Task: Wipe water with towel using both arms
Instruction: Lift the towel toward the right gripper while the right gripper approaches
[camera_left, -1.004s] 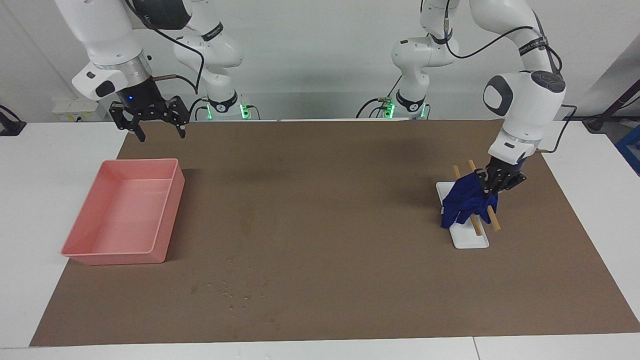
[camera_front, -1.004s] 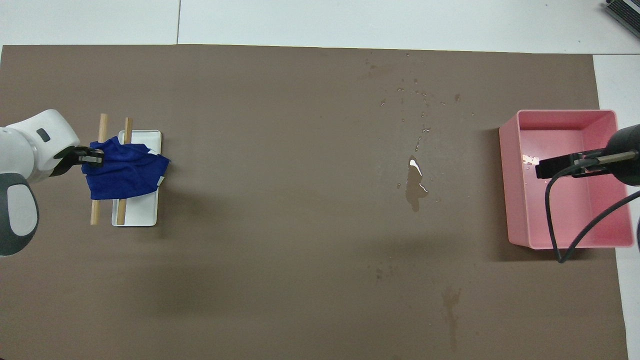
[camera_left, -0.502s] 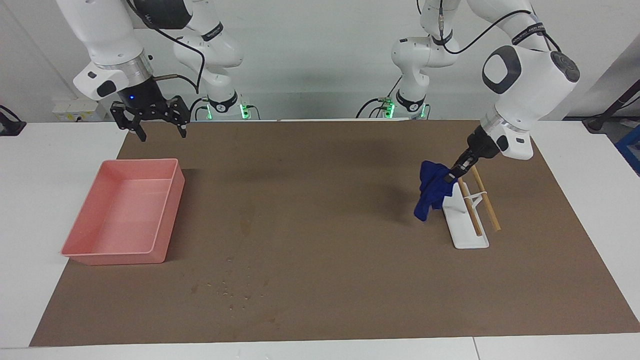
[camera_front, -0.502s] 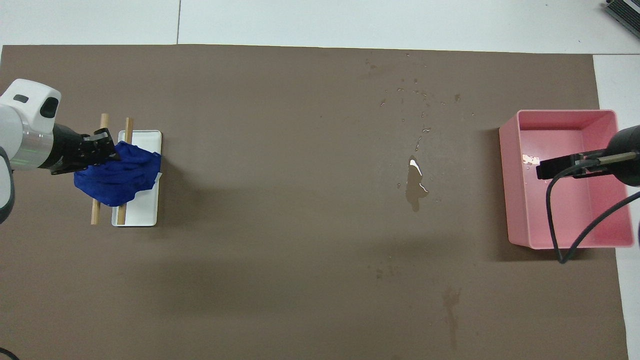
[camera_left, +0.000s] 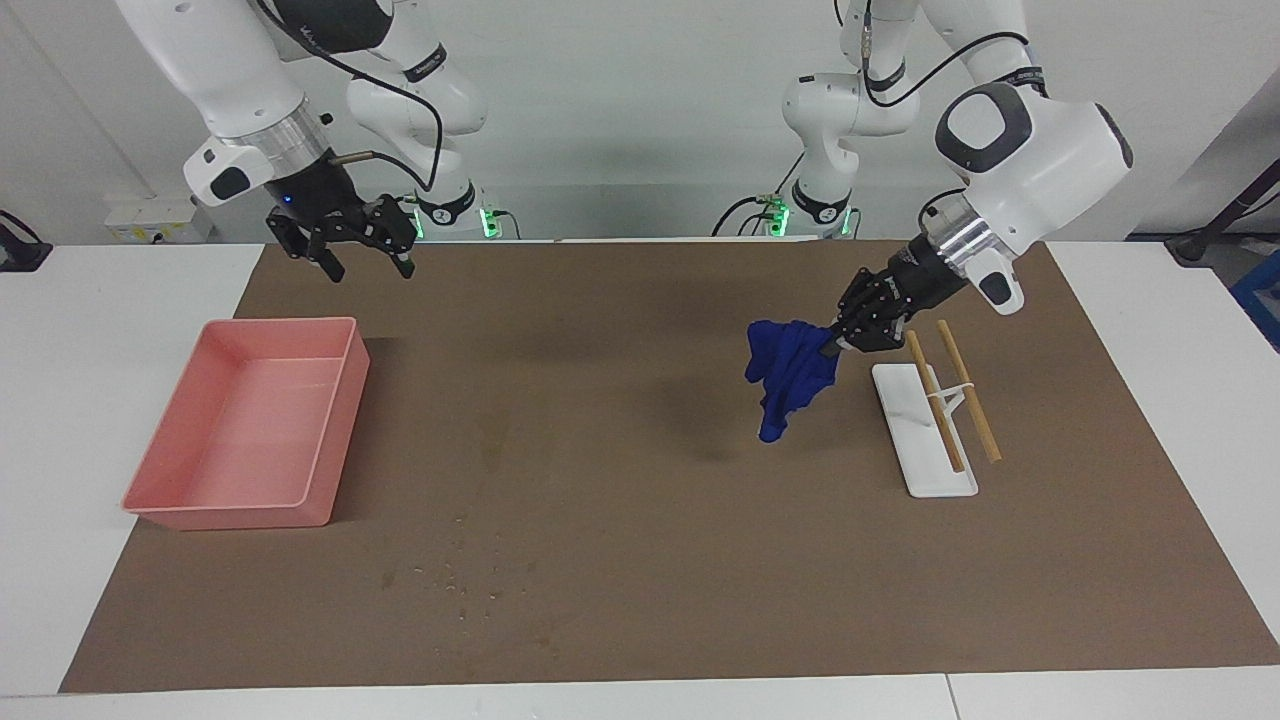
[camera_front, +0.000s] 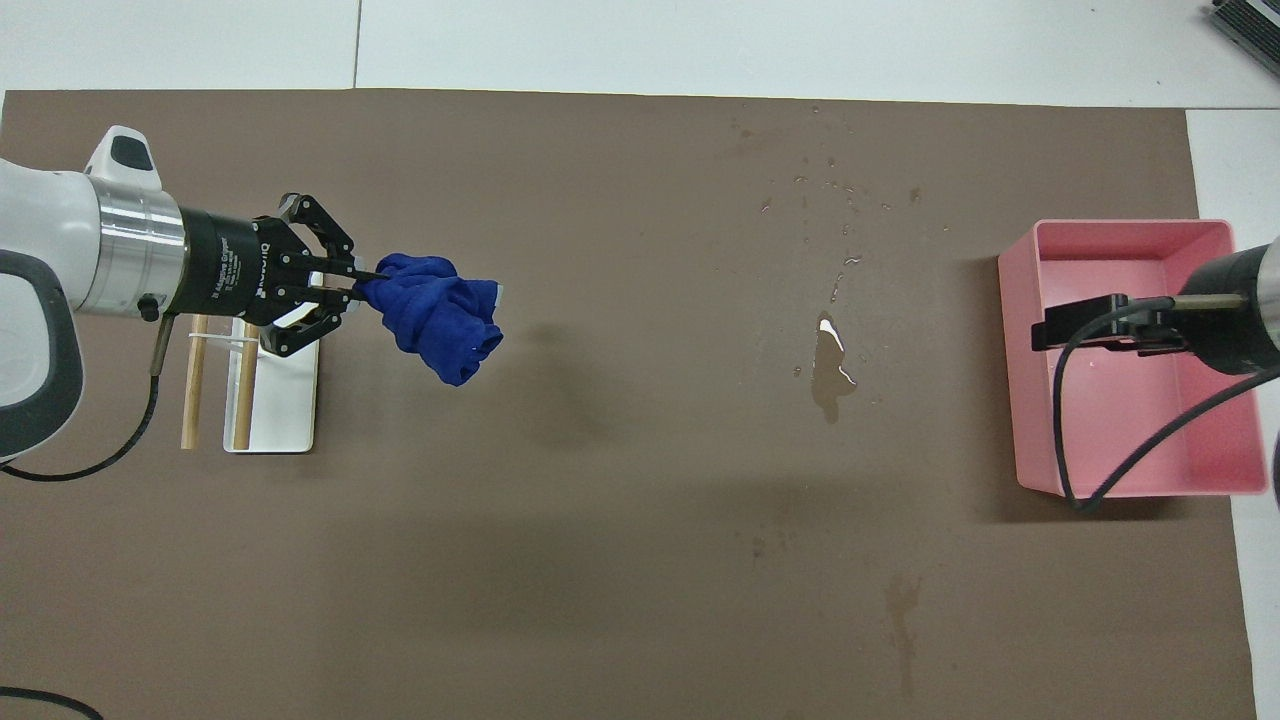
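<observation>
- I see the left gripper clenched on the towel, which hangs above the brown mat, beside the white tray
- The right gripper hangs released above the mat by the pink tray
- The water lies between the trays

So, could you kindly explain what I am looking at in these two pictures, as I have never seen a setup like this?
These are two white robot arms at a table covered by a brown mat. One picture looks at the robots from across the table; the other looks down from above their own end. The left gripper is shut on a blue towel, which hangs in the air over the mat beside a white tray with two wooden sticks. The right gripper waits open, up in the air near a pink tray. Between the trays, a small puddle of water with scattered droplets lies on the mat, presumably to be wiped.
</observation>
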